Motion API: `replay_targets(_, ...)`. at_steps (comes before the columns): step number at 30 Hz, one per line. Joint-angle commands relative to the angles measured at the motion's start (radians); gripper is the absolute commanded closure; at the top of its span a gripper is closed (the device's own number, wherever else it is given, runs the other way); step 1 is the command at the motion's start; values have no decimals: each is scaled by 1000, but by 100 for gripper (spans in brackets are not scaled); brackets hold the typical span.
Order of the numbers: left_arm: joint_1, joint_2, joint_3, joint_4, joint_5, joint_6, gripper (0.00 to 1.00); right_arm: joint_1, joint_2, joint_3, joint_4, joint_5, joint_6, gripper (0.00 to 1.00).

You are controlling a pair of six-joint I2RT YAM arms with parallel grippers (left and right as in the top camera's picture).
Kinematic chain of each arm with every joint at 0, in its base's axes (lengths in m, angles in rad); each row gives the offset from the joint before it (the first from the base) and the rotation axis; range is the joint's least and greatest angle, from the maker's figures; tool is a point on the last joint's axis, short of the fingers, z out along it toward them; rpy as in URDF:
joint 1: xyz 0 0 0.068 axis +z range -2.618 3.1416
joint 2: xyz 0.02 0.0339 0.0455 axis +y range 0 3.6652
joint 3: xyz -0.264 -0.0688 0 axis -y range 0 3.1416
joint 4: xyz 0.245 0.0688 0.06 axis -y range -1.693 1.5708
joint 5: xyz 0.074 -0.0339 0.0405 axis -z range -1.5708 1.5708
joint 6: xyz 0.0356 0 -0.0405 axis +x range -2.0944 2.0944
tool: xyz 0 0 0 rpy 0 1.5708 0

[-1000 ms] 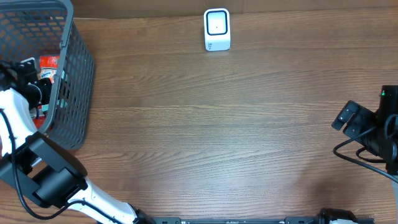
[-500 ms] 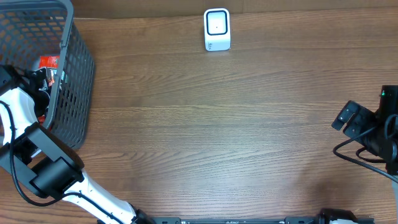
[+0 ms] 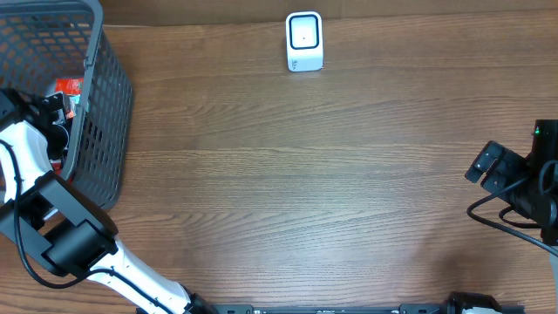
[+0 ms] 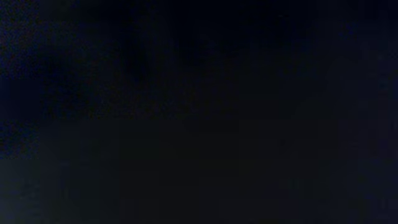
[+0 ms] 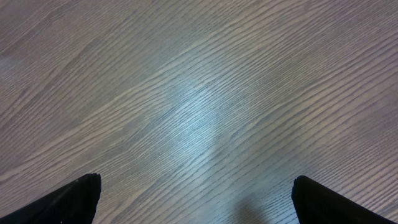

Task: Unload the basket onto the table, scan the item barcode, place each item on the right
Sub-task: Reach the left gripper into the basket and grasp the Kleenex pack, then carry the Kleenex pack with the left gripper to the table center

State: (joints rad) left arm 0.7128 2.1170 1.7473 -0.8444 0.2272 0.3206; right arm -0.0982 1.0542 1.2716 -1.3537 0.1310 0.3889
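1. Counter (image 3: 305,201): bare wood runs from the basket to the scanner, so the carry across looks clear of obstacles once the item is lifted out
2. Wire basket (image 3: 109,122): it stands at the far left corner with tall mesh walls. I judge the safest exit is straight up past the rim before any sideways travel, or the item or wrist may snag on the mesh
3. Left arm (image 3: 26,161): it reaches over the rim and down into the basket. Its wrist view is black, so only the overhead view can guide the pick
4. Right arm (image 3: 514,187): it sits at the right edge, well apart from everything. The right fingers (image 5: 78,196) are spread wide over bare wood and hold nothing, and it is best left there
5. Barcode scanner (image 3: 304,41): a white unit at the far edge, middle, well apart from the basket. The printed code should be turned toward its window and held steady
6. Red packet (image 3: 68,87): the item lies inside the basket, partly hidden by mesh. Where its barcode sits is not visible
7. Left fingers (image 3: 54,106): they are down among the contents just beside the packet. I cannot tell whether they are spread, closed or gripping. A firm pinch that leaves the code uncovered is what this step needs
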Motion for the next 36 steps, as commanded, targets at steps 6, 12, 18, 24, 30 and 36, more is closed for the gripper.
replay_targets(6, -7, -64, 140, -41, 29, -46, 56, -5, -3, 19, 5, 6, 5, 0)
replay_targets(12, -7, -187, 188, -34, 29, -135, 55, -5, -3, 19, 5, 6, 5, 0)
replay_targets(18, -7, -357, 202, -3, 59, -272, 53, -5, -3, 19, 5, 7, 5, 0)
replay_targets(24, -35, -522, 202, 2, 167, -349, 55, -5, -3, 19, 5, 6, 4, 0)
replay_targets(30, -169, -653, 202, -65, 137, -354, 56, -5, -3, 19, 5, 6, 5, 0)
replay_targets(36, -391, -716, 201, -195, 34, -354, 59, -5, -3, 19, 5, 6, 4, 0)
